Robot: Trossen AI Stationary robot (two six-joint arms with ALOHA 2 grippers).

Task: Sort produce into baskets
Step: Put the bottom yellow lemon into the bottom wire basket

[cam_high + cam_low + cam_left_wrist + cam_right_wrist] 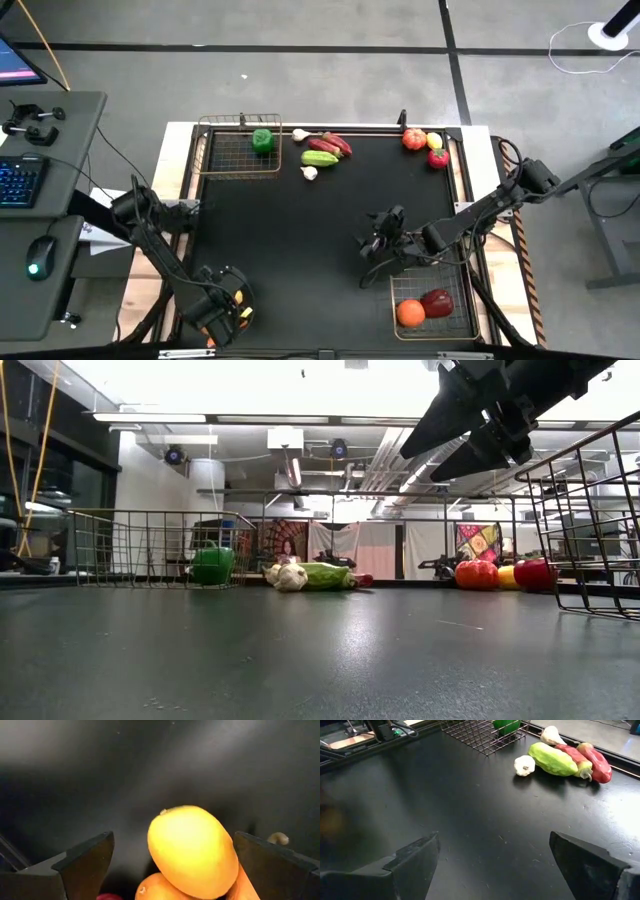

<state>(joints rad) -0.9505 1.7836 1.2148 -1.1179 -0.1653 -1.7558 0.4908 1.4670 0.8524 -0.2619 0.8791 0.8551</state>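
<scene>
My left gripper [228, 300] [172, 836] is at the table's near left, open, with a finger on each side of a yellow lemon [192, 851] and touching nothing. The lemon rests on an orange fruit [157, 889] in a small pile. My right gripper [380, 240] [494, 836] is open and empty above the table, just beyond the near-right wire basket [452, 325], which holds an orange [410, 313] and a dark-red piece [437, 301]. The far-left basket [222, 150] holds a green pepper [263, 140].
Along the far edge lie two garlic bulbs [309, 173], a green cucumber [320, 157] and red pieces [332, 144]. At the far right lie a red apple [413, 139], a lemon [434, 140] and a red piece [438, 157]. The middle of the black mat [300, 230] is bare.
</scene>
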